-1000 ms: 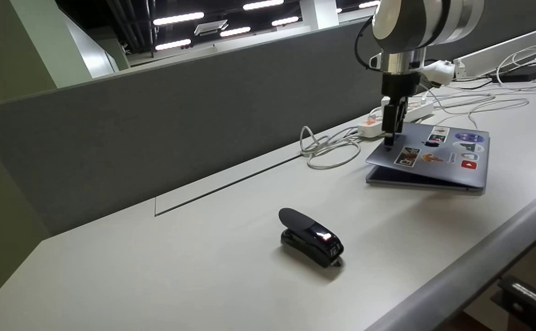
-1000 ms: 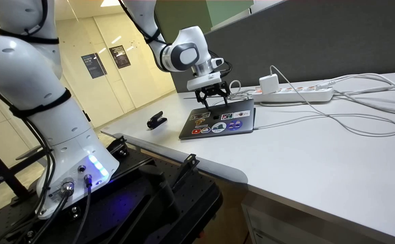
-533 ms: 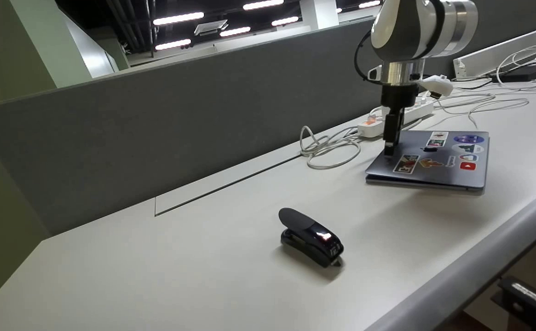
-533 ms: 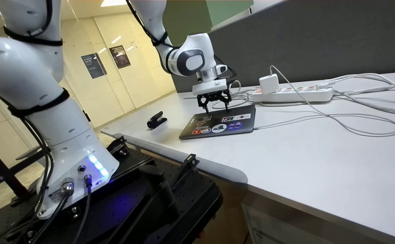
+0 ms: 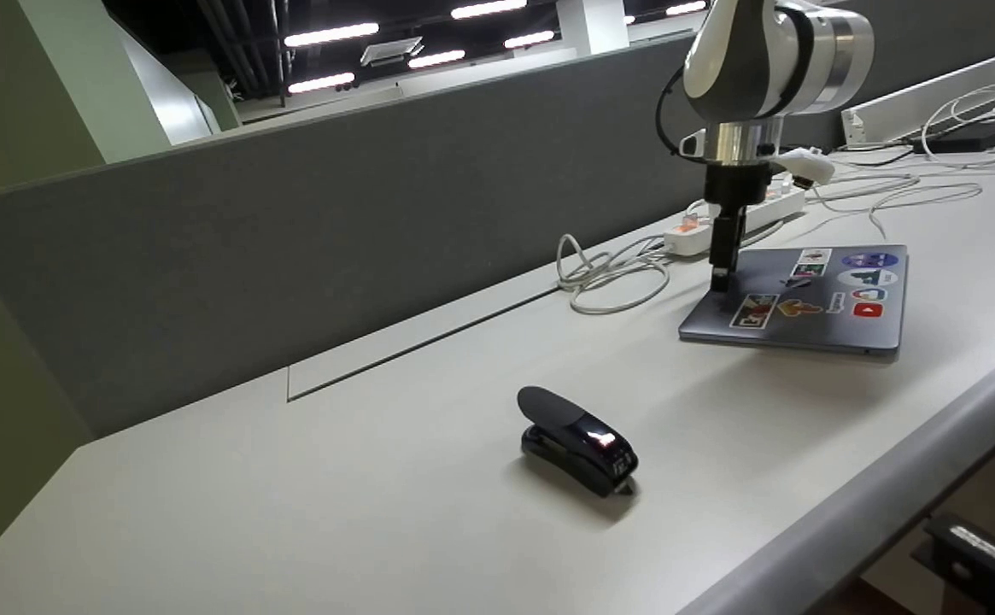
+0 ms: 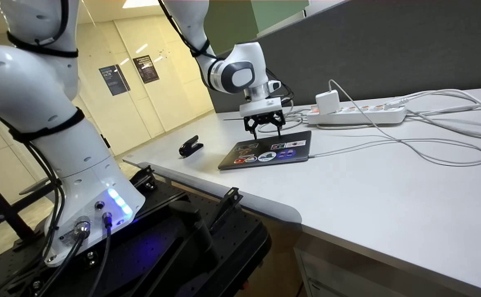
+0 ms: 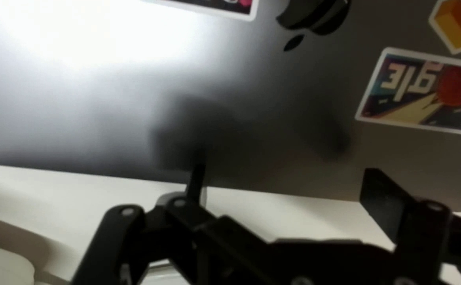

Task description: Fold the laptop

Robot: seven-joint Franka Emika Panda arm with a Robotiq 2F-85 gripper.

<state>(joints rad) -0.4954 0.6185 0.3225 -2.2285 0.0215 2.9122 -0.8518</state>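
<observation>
Grey laptop [image 7: 234,95], closed — long axis across wrist view

laptop [image 7: 230,103], tool [image 7: 285,172]: cut off, wrist view | arm [image 5: 762,64]: cropped, both exterior views | posters [image 6: 114,79]: print illegible

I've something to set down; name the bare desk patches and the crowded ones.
Bare: the desk bordered by the black stapler, grey partition and coiled cables; also, in an exterior view, between the looped cable and grey desk edge. Crowded: around the power strip, and at the laptop under the claw.
</observation>
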